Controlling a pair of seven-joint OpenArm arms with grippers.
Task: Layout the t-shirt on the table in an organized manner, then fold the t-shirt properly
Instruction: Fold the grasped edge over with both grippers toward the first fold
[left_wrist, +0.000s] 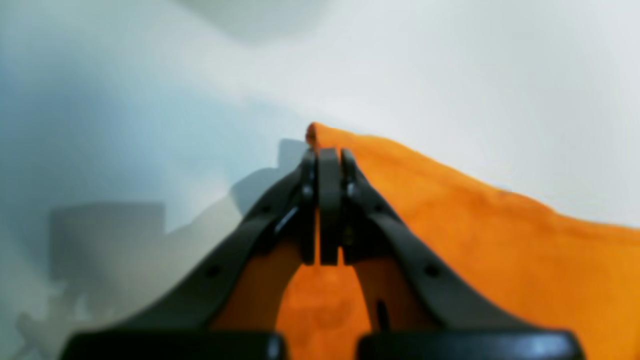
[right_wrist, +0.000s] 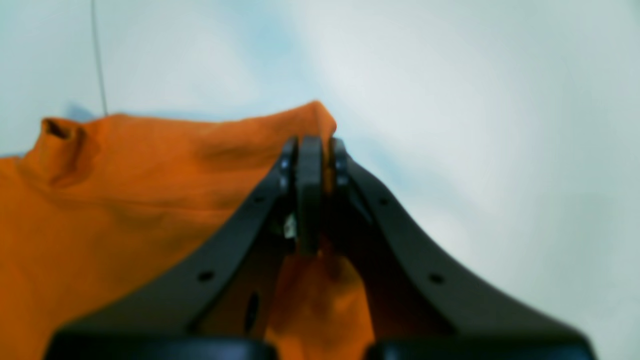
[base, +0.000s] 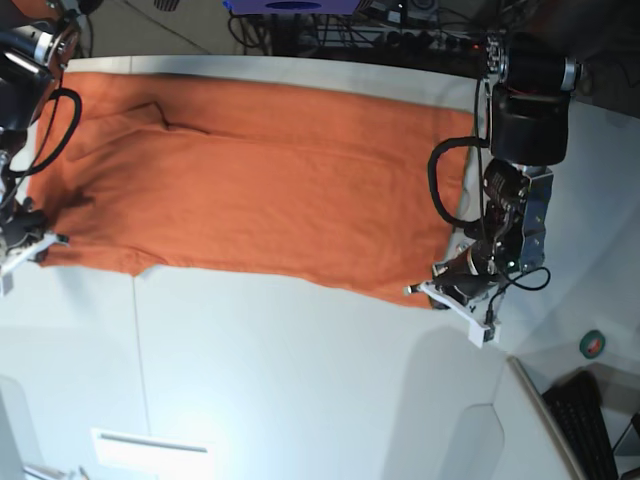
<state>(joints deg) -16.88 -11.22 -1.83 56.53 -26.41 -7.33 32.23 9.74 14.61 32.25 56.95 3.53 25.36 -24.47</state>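
You have the white table (base: 300, 380) carrying the orange t-shirt (base: 270, 190), spread flat as a long folded band across its far half. Your left gripper (left_wrist: 329, 165) is clenched on the shirt's corner at one end, and your right gripper (right_wrist: 311, 150) pinches the corner at the other.

Both wrist views are soft and out of focus throughout, with edges smeared. In the left wrist view, grey blocky shadows fall on the table (left_wrist: 450, 75) to the left, and a bluish cast tints that side. The base view is sharper, with bright glare on the near white surface, perhaps from overhead lamps. The t-shirt (base: 270, 180) looks unevenly lit and vividly saturated.
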